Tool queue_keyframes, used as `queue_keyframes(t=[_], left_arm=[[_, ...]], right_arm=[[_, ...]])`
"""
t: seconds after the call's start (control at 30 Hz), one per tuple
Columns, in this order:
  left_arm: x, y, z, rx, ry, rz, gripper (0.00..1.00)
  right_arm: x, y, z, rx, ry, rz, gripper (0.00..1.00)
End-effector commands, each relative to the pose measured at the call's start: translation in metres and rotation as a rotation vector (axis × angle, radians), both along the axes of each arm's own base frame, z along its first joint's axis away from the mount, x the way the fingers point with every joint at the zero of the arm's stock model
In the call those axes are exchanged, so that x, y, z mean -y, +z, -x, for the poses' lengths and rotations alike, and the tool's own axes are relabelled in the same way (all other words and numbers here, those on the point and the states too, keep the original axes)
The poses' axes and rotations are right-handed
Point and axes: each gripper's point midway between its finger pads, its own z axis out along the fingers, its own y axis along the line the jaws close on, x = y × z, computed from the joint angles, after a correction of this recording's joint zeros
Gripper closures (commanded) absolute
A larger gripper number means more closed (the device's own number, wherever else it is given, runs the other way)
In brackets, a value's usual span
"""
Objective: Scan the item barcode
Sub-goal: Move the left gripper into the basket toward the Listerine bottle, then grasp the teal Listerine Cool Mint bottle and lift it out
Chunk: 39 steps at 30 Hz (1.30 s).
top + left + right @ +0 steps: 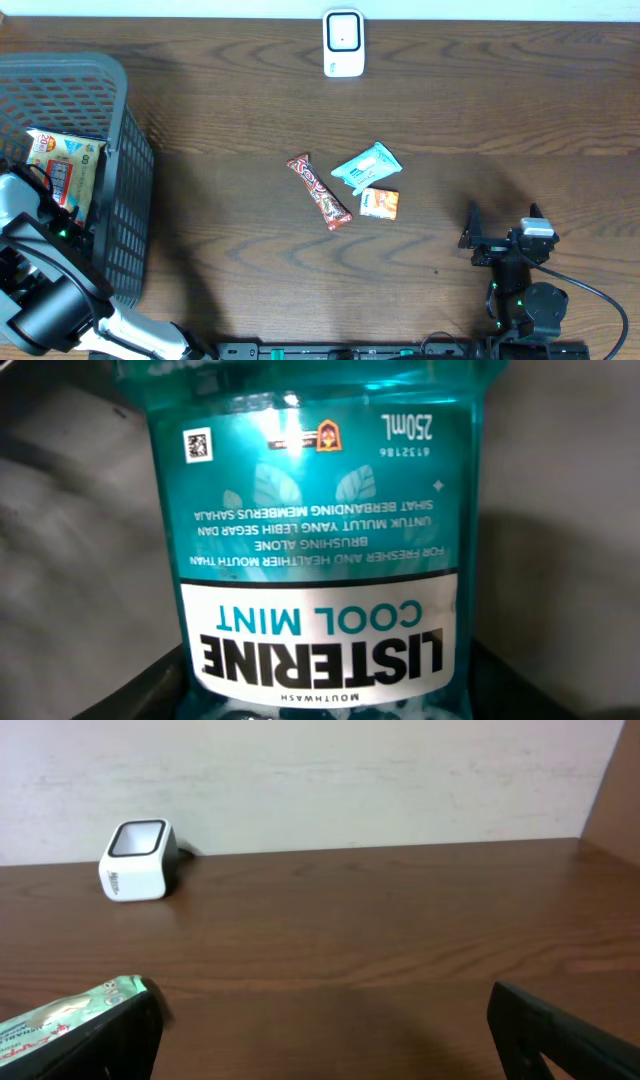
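Note:
A teal Listerine Cool Mint mouthwash bottle (pixel 315 510) fills the left wrist view, its label upside down. It lies between the dark fingers of my left gripper (pixel 322 685), which press against both of its sides. In the overhead view the left arm (pixel 45 270) reaches down into the grey basket (pixel 125 200) and hides the bottle. The white barcode scanner (pixel 343 43) stands at the far middle of the table and shows as the scanner (pixel 137 860) in the right wrist view. My right gripper (pixel 497 240) hovers open and empty at the near right, seen close up as the gripper (pixel 325 1030).
A snack pack (pixel 60 160) lies in the basket. On the table's middle lie a red candy bar (pixel 320 192), a teal packet (pixel 367 167) and an orange packet (pixel 380 203). The teal packet (pixel 70 1015) peeks past the right gripper's left finger.

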Motion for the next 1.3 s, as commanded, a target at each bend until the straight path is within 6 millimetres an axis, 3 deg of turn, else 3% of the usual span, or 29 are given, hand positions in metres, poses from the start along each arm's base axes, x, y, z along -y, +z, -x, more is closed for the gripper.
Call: queue_keyframes(t=[0.0, 0.23, 0.4, 0.6, 0.8, 1.0, 1.13, 1.27], left_arm=[[0.002, -0.007, -0.004, 0.024, -0.096, 0.048, 0.42], [-0.007, 0.021, -0.048, 0.232, -0.245, 0.037, 0.41], [-0.009, 0.057, -0.074, 0.403, -0.287, -0.016, 0.41], [-0.008, 0.117, -0.095, 0.600, -0.366, -0.133, 0.41], [0.002, 0.191, -0.106, 0.812, -0.433, -0.284, 0.41], [0.023, 0.283, -0.118, 1.094, -0.561, -0.458, 0.41], [0.043, 0.339, -0.117, 1.248, -0.659, -0.578, 0.41], [0.077, 0.383, -0.124, 1.403, -0.800, -0.625, 0.41]], right_arm=[[0.002, 0.000, 0.000, 0.001, -0.007, 0.015, 0.01], [0.002, 0.000, 0.000, 0.001, -0.007, 0.015, 0.01], [0.002, 0.000, 0.000, 0.001, -0.007, 0.015, 0.01], [0.002, 0.000, 0.000, 0.001, -0.007, 0.015, 0.01], [0.002, 0.000, 0.000, 0.001, -0.007, 0.015, 0.01], [0.002, 0.000, 0.000, 0.001, -0.007, 0.015, 0.01], [0.002, 0.000, 0.000, 0.001, -0.007, 0.015, 0.01], [0.002, 0.000, 0.000, 0.001, -0.007, 0.015, 0.01]])
